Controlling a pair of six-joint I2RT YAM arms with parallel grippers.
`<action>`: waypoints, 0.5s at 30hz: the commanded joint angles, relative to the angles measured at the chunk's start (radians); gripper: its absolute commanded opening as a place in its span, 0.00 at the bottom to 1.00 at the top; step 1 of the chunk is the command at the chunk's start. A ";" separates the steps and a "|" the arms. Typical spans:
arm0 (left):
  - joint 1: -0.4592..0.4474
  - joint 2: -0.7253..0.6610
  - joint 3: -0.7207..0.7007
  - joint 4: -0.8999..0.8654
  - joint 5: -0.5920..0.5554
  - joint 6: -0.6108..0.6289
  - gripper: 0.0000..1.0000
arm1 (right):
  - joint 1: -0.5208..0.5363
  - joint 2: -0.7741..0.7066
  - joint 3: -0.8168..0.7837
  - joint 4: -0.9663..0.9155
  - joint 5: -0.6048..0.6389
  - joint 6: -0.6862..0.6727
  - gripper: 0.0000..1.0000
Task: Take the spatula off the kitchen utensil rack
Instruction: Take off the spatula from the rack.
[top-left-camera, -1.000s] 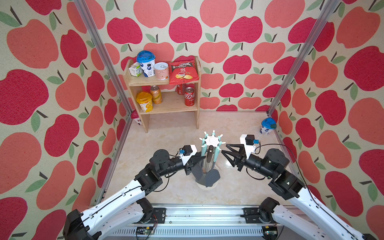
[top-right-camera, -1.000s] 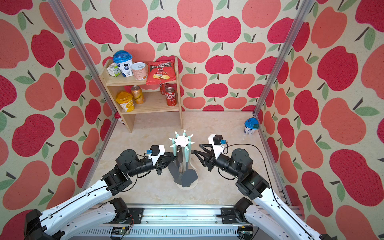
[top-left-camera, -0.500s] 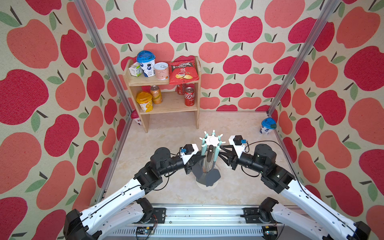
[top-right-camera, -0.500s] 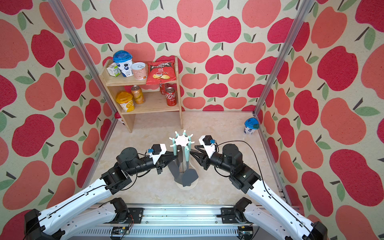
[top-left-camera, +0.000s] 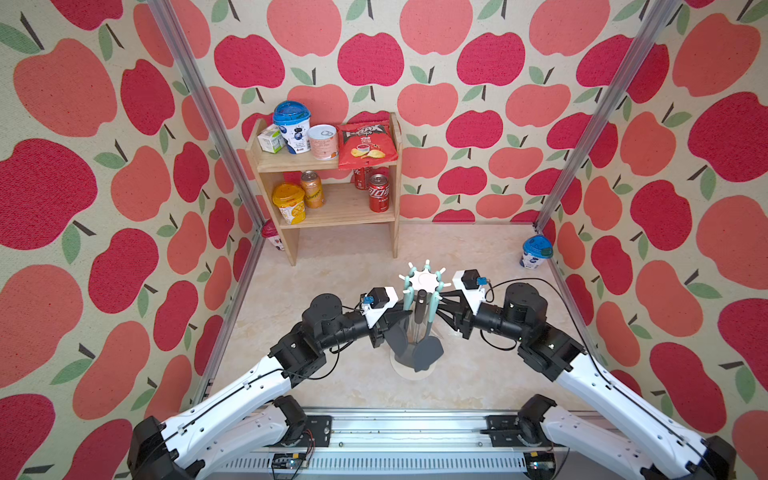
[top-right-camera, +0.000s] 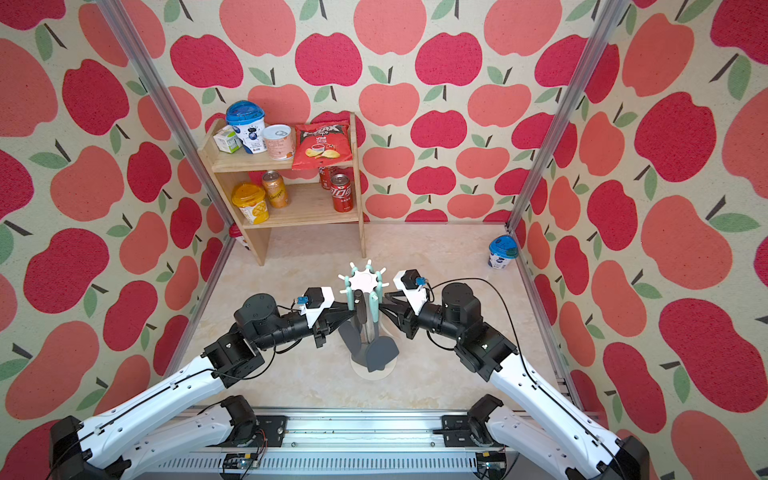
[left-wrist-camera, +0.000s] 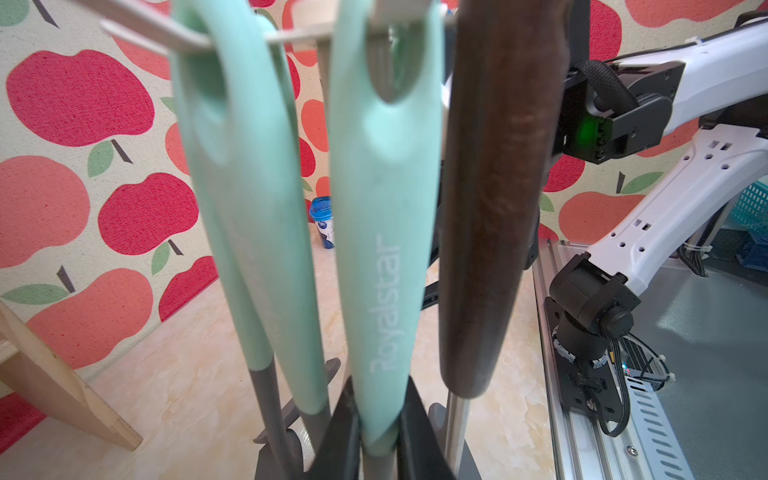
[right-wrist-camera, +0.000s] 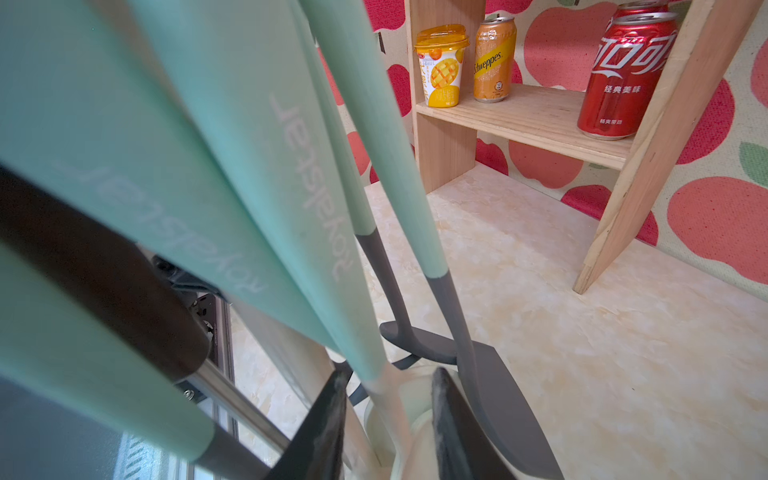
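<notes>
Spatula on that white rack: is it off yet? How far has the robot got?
Done: both grippers are at the kitchen utensil rack. In hand: the left gripper is clamped on a mint-green handle whose loop hangs on a prong; the right gripper is closing around the pale pole. Left: lifting the loop off and carrying it clear. Whether it is the spatula's handle, I cannot tell.

The walls (top-left-camera: 83, 208) show red and coral apples with green leaves on cream. The worktop (top-left-camera: 340, 291) is pale marbled beige. The kitchen utensil rack (top-left-camera: 424, 279) is white. The lettered handle (left-wrist-camera: 386, 249) is mint green with white script; the thick handle (left-wrist-camera: 494, 208) is seemingly dark brown.
</notes>
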 joint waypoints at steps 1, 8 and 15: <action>0.001 0.016 0.011 -0.051 -0.016 0.013 0.00 | -0.008 0.012 0.034 0.033 -0.032 -0.018 0.35; 0.001 0.012 0.007 -0.049 -0.012 0.015 0.00 | -0.008 0.015 -0.007 0.120 0.014 -0.033 0.32; 0.001 0.022 0.007 -0.050 -0.013 0.016 0.00 | -0.008 0.028 -0.041 0.184 0.003 -0.018 0.26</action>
